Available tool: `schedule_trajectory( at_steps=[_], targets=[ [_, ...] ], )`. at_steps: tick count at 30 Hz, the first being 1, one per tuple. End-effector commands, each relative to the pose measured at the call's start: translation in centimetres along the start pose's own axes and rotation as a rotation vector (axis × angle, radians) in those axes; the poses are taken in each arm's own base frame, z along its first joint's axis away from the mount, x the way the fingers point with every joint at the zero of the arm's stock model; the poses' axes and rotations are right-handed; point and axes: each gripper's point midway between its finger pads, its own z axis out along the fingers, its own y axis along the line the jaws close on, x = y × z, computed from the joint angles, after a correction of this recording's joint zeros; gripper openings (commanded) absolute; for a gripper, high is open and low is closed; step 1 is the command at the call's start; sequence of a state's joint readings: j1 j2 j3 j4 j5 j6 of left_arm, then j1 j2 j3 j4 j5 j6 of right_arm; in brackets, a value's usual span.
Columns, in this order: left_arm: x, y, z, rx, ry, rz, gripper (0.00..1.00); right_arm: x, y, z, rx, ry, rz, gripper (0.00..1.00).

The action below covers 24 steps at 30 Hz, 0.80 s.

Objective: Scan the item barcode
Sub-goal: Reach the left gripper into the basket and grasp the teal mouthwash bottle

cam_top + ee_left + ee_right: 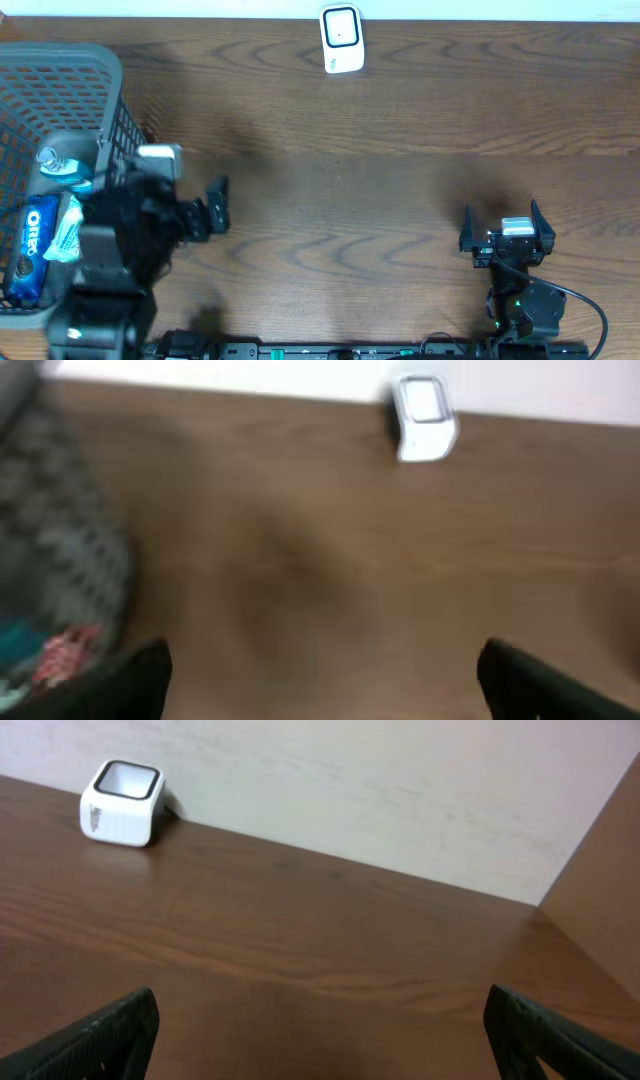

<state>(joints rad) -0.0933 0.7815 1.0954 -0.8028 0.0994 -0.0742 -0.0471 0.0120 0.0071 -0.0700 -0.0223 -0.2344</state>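
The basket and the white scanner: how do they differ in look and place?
The basket is grey, meshed and large, at the left side of the table; the scanner is white, solid and small, at the far edge. The basket holds an Oreo pack; the scanner holds nothing. Both stand on the table.

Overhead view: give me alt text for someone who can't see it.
Two robot arms at a wooden table, left gripper and right gripper open and empty. A grey basket holding an Oreo pack sits at left; a white scanner stands at the far edge.
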Motion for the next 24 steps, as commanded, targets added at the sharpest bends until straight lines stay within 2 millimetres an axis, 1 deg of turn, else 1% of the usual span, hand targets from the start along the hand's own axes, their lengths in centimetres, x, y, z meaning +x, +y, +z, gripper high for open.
schedule_trajectory(
  at_steps=[1, 3, 6, 8, 9, 10, 12, 15, 17, 21, 24],
  targets=[
    [-6.1, 1.6, -2.9, -0.133, -0.092, -0.019, 0.98, 0.1, 0.0, 0.0, 0.002, 0.001, 0.013, 0.99],
    [-8.4, 1.2, -4.1, -0.130, -0.104, -0.010, 0.98, 0.1, 0.0, 0.0, 0.002, 0.001, 0.013, 0.99],
    [-10.3, 0.8, -5.2, -0.122, -0.134, -0.011, 0.98, 0.1, 0.0, 0.0, 0.002, 0.001, 0.013, 0.99],
    [-11.6, 0.5, -5.5, -0.108, -0.184, -0.019, 0.98, 0.1, 0.0, 0.0, 0.002, 0.001, 0.013, 0.99],
    [-12.2, 0.5, -5.8, -0.112, -0.208, -0.022, 0.98, 0.1, 0.0, 0.0, 0.002, 0.001, 0.013, 0.99],
    [-12.9, 1.2, -6.2, -0.148, -0.240, -0.060, 0.98, 0.1, 0.0, 0.0, 0.003, 0.001, 0.013, 0.99],
    [-13.9, 3.6, -7.4, -0.276, -0.298, -0.171, 0.98, 0.1, 0.0, 0.0, 0.002, 0.001, 0.013, 0.99],
    [-14.9, 7.4, -9.3, -0.469, -0.370, -0.350, 0.98, 0.1, 0.0, 0.0, 0.002, 0.001, 0.013, 0.99],
    [-15.3, 9.2, -9.7, -0.541, -0.385, -0.441, 0.98, 0.1, 0.0, 0.0, 0.002, 0.001, 0.013, 0.99],
    [-15.3, 13.4, -8.8, -0.680, -0.352, -0.624, 0.98, 0.1, 0.0, 0.0, 0.002, 0.001, 0.013, 0.99],
    [-14.1, 17.0, -7.2, -0.782, -0.274, -0.752, 0.98, 0.1, 0.0, 0.0, 0.003, 0.001, 0.013, 0.99]
  ],
)
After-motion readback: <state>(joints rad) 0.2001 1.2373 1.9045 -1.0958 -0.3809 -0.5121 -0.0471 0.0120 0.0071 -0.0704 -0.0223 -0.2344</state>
